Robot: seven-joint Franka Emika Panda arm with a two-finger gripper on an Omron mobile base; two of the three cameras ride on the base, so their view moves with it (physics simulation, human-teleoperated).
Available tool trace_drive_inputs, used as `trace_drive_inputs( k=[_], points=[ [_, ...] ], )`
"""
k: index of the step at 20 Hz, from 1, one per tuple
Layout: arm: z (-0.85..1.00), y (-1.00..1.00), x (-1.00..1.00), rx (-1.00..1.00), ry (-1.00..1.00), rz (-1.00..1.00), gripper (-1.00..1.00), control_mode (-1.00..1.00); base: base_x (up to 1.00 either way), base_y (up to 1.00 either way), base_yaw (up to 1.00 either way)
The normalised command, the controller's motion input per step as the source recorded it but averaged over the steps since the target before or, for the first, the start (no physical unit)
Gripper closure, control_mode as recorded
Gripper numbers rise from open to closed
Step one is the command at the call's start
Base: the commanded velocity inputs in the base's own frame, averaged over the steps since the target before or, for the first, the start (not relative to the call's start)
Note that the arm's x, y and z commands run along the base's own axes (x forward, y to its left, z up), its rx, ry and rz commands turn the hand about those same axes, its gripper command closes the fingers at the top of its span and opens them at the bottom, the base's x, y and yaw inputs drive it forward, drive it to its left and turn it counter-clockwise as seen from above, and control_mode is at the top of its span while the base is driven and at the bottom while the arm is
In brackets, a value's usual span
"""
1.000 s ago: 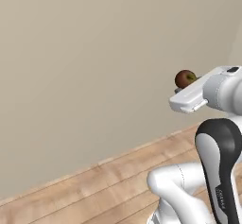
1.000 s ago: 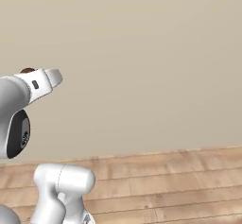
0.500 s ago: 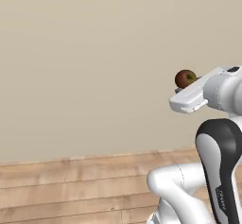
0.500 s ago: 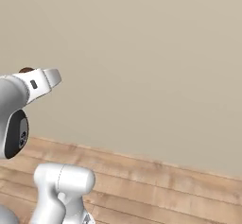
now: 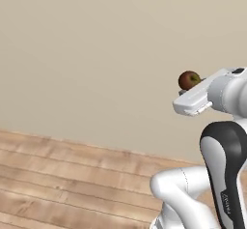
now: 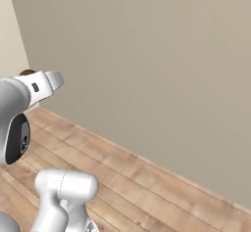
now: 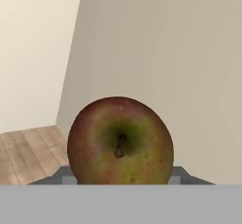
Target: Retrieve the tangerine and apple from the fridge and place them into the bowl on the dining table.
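Reddish-brown and green, the apple (image 7: 120, 142) sits gripped between the two fingers of the gripper (image 7: 121, 179), whose grey fingertips (image 7: 67, 176) flank its lower sides in the hand view. The fruit is nearly round, so no long axis stands out; its stem hollow, with a short dark stem in a greenish patch, faces straight back along the gripper toward the hand camera.

Left base view: the apple (image 5: 189, 80) shows as a small dark ball with a green fleck just beyond the white hand, carried high at the end of the arm (image 5: 226, 175), which rises on the right of the picture. The fingers themselves are hidden behind the hand here, and the gripper (image 5: 185, 89) can be placed only roughly beneath the fruit.

Right base view: only a thin brown sliver of the apple (image 6: 27, 72) peeks over the top of the white hand, at the left edge.

Beyond the fruit stands a plain beige wall (image 5: 96, 54). The hand view and the right base view add a corner where this wall (image 6: 147, 64) meets a paler one (image 7: 33, 53). Below lies a wooden plank floor (image 6: 147, 192).
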Motion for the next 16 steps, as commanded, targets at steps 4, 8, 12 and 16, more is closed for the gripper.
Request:
trace_drive_inputs(
  k=[4,8,12,16],
  points=[
    [0.00,0.00,0.00,0.00,0.00,0.00,1.00,1.00,0.09,0.61,0.53],
    [0.00,0.00,0.00,0.00,0.00,0.00,1.00,1.00,0.35,0.57,0.49],
    [0.00,0.00,0.00,0.00,0.00,0.00,1.00,1.00,0.47,0.55,0.52],
    [0.00,0.00,0.00,0.00,0.00,0.00,1.00,1.00,0.54,0.52,0.58]
  ],
)
